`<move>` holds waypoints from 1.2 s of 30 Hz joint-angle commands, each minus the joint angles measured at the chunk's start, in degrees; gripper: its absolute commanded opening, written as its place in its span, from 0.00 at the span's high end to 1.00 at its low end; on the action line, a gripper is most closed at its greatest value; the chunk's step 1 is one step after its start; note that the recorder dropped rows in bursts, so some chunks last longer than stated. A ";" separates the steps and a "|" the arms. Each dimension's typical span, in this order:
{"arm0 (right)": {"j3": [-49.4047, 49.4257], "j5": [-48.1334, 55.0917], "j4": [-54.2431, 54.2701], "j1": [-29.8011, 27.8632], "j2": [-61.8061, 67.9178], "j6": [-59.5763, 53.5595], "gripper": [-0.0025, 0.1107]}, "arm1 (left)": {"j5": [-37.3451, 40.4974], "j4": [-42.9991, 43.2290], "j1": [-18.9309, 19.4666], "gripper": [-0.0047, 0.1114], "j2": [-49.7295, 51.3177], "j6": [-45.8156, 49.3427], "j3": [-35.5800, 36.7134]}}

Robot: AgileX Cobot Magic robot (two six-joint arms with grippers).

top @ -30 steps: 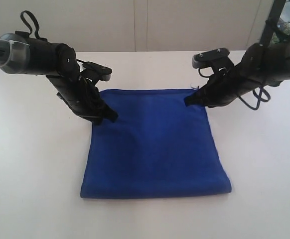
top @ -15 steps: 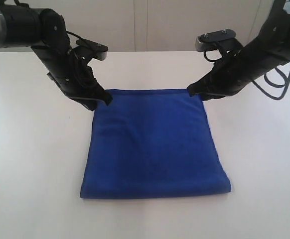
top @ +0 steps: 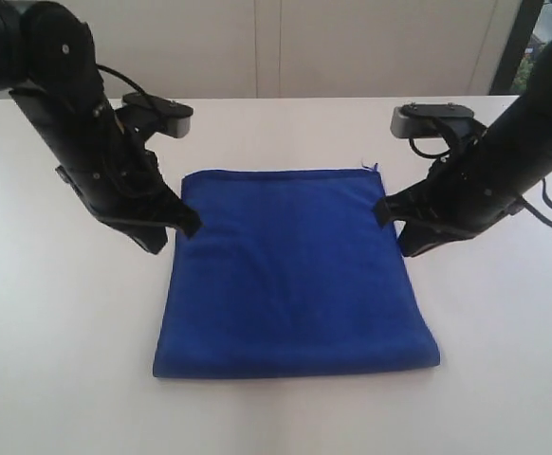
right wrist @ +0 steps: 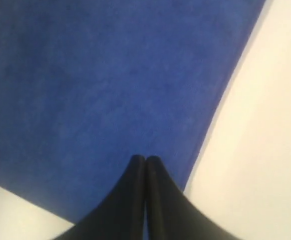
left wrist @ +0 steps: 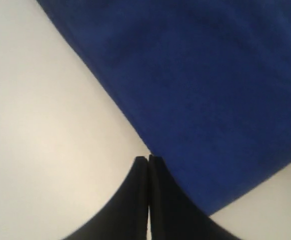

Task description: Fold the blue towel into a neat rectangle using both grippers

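Note:
The blue towel (top: pixel 295 270) lies flat on the white table as a folded, roughly square shape, with a tiny white tag (top: pixel 373 166) at its far right corner. My left gripper (top: pixel 190 226) is shut and empty, its tips in the air above the towel's left edge, toward the near corner. In the left wrist view the left gripper (left wrist: pixel 148 158) sits right on the line between towel (left wrist: pixel 210 90) and table. My right gripper (top: pixel 383 211) is shut and empty above the towel's right edge. In the right wrist view the right gripper (right wrist: pixel 145 158) is over the towel (right wrist: pixel 110 85), just inside its hem.
The white table (top: pixel 58 322) spreads wide on every side of the towel. A pale wall with panel seams (top: pixel 266 47) runs behind the table's far edge. A dark post (top: pixel 521 43) stands at the back right.
Both grippers, shut all along, lifted back at the towel's far corners and then moved nearer, still raised, along its side edges. The towel has not moved.

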 commanded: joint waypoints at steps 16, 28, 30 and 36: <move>10.72 -7.40 0.89 5.97 1.25 3.66 0.98 | -18.65 -2.71 -7.20 0.96 2.37 -10.79 16.83; 10.80 -5.83 -11.78 5.97 5.51 13.87 0.98 | -14.35 -1.88 -7.20 0.96 6.14 -8.97 17.09; 10.80 -5.83 -11.78 5.97 5.96 13.87 0.98 | -14.35 -1.88 -7.20 0.96 6.14 -8.97 17.09; 9.61 -4.57 -11.78 5.97 3.80 14.01 0.98 | -11.97 -1.26 -7.20 0.96 4.02 -8.97 15.93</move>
